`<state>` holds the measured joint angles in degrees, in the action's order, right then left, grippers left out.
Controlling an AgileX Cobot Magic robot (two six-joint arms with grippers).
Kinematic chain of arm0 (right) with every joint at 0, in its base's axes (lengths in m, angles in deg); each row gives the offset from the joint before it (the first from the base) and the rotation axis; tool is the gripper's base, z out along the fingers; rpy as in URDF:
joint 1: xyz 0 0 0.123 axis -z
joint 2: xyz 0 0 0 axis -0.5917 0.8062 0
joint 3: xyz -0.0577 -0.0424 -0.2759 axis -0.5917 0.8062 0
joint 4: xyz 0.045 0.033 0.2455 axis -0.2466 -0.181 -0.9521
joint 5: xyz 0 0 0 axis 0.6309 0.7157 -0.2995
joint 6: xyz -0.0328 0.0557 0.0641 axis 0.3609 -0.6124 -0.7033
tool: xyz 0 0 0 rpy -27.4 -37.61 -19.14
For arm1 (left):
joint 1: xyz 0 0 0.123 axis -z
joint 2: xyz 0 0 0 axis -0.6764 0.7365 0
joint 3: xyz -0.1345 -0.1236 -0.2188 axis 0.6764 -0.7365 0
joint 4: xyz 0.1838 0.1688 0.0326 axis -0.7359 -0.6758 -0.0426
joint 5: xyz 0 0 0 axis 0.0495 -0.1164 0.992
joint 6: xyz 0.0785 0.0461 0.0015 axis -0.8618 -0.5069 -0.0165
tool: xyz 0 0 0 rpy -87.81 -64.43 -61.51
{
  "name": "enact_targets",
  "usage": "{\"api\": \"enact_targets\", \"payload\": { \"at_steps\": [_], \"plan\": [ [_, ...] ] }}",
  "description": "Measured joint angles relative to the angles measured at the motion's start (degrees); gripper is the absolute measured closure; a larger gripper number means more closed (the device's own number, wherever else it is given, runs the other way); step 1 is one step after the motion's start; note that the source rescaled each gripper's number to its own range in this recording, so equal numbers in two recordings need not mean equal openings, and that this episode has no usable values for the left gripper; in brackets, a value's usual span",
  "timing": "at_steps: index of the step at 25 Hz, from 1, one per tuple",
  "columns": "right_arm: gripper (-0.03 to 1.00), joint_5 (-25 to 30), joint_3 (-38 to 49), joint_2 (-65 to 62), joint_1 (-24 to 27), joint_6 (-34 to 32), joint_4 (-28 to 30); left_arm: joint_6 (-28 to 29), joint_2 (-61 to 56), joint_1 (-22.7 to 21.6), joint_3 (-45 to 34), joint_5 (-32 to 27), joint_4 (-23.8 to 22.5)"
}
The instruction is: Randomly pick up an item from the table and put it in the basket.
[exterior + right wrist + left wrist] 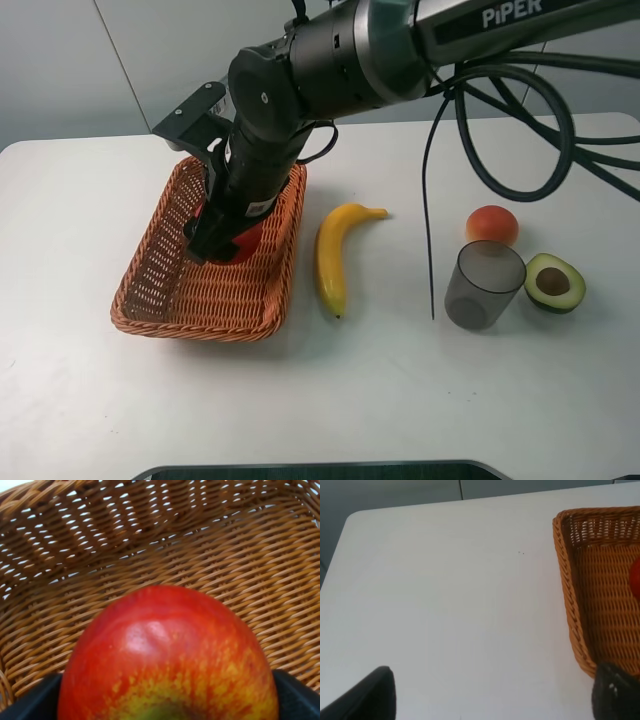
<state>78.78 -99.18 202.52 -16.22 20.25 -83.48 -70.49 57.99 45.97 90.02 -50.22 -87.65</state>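
The red apple (246, 243) with a yellowish patch is gripped between the fingers of my right gripper (216, 240), which reaches across the middle into the wicker basket (180, 325) on the white table (80, 200). In the right wrist view the apple (165, 655) fills the frame just above the basket's woven floor (150, 530), with a dark finger (30, 700) on each side. Whether the apple touches the floor I cannot tell. My left gripper (495, 695) is open and empty over bare table beside the basket (565, 580). A sliver of the apple (636, 577) shows there.
A yellow banana (338, 255) lies just right of the basket. Further right are an orange-pink round fruit (492, 225), a grey translucent cup (484, 284) and a halved avocado (555, 282). Black cables (500, 130) hang from the right arm above them.
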Motion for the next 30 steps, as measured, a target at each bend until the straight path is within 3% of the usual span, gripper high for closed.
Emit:
{"api": "enact_targets", "payload": {
  "at_steps": [1,2,4,10,14,20,30],
  "plan": [
    [0.17,-0.13,0.0,0.0,0.0,0.15,0.0,0.0,0.0,0.0,0.0,0.0,0.0],
    [0.06,-0.38,0.0,-0.11,0.0,0.41,0.0,0.0,0.0,0.0,0.0,0.0,0.0],
    [-0.01,-0.37,-0.05,-0.34,0.0,0.66,0.0,0.0,0.0,0.0,0.0,0.0,0.0],
    [-0.03,0.09,-0.05,-2.58,0.0,1.08,-0.14,0.0,0.0,0.0,0.0,0.0,0.0],
    [-0.03,4.1,-0.05,-6.38,2.34,-1.11,-1.77,0.0,0.0,0.0,0.0,0.0,0.0],
    [-0.03,11.95,0.64,-13.26,12.52,-8.94,-1.68,0.11,0.0,0.0,0.0,0.0,0.0],
    [-0.03,14.61,16.74,-30.94,33.54,-14.67,-1.43,0.11,0.0,0.0,0.0,0.0,0.0]
  ]
}}
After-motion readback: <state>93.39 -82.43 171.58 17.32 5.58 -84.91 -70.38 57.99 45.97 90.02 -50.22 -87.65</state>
